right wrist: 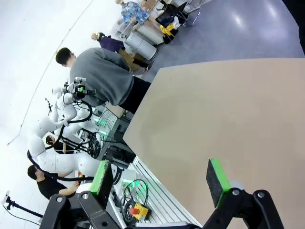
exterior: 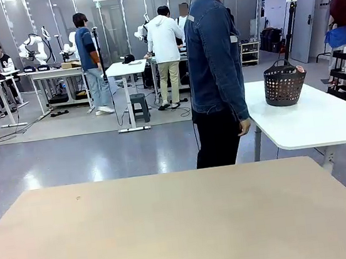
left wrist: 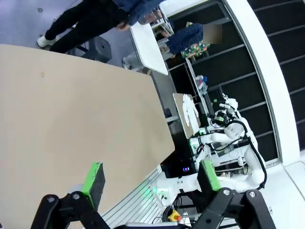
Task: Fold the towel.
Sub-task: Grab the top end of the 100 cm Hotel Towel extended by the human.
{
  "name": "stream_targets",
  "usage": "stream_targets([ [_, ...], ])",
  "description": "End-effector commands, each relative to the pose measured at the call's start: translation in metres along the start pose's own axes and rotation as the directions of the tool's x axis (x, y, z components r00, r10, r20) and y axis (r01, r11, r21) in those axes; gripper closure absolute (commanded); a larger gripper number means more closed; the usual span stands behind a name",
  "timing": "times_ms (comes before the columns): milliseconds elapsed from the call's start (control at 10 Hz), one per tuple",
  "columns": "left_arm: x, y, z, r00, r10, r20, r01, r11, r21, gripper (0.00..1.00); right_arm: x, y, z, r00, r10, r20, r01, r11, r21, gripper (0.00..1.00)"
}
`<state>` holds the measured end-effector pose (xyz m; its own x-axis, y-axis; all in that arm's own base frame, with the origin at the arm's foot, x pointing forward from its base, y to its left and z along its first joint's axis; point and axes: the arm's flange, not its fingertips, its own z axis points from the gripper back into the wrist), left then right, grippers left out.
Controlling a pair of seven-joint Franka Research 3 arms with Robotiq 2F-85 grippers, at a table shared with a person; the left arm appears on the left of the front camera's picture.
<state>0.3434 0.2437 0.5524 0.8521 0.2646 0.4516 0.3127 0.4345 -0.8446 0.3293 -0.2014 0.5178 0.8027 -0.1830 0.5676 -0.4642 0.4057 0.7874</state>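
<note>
In the front view the beige surface (exterior: pixel 173 230) stretches out in front of the robot. Past its far edge a person (exterior: pixel 216 67) in a denim jacket stands turned toward a white surface (exterior: pixel 323 117) that carries a dark basket (exterior: pixel 284 84). A small pink bit at the basket's rim looks like the towel (exterior: pixel 300 69), though it is too small to be sure; if so, it is well apart from both arms. In the left wrist view the left gripper (left wrist: pixel 151 179) hangs above the near edge of the beige surface (left wrist: pixel 71 119) with its jaws spread wide and nothing between the green pads; the person's legs (left wrist: pixel 86 19) show at the top. In the right wrist view the right gripper (right wrist: pixel 159 180) is likewise wide and holding nothing, over its own side of the beige surface (right wrist: pixel 228 109). The main risk, as I judge it, is timing: an arm reaching in while the person lays the cloth down could meet a hand. Closing on terry lying flat could also catch one layer only, or scrape the pads on the top.
</note>
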Motion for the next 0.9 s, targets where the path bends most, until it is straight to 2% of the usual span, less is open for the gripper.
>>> stream_targets([
  [0,0.006,0.0,-0.008,1.0,-0.017,-0.023,0.017,1.0,-0.01,0.0,0.006,0.001,-0.015,1.0,-0.012,0.011,0.012,1.0,-0.012,0.0],
  [100,0.0,0.0,0.0,1.0,0.0,0.0,0.0,1.0,0.0,0.0,0.0,0.0,0.0,1.0,0.0,0.0,0.0,1.0,0.0,0.0],
  [800,0.0,0.0,0.0,1.0,0.0,0.0,0.0,1.0,0.0,0.0,0.0,0.0,0.0,1.0,0.0,0.0,0.0,1.0,0.0,0.0],
])
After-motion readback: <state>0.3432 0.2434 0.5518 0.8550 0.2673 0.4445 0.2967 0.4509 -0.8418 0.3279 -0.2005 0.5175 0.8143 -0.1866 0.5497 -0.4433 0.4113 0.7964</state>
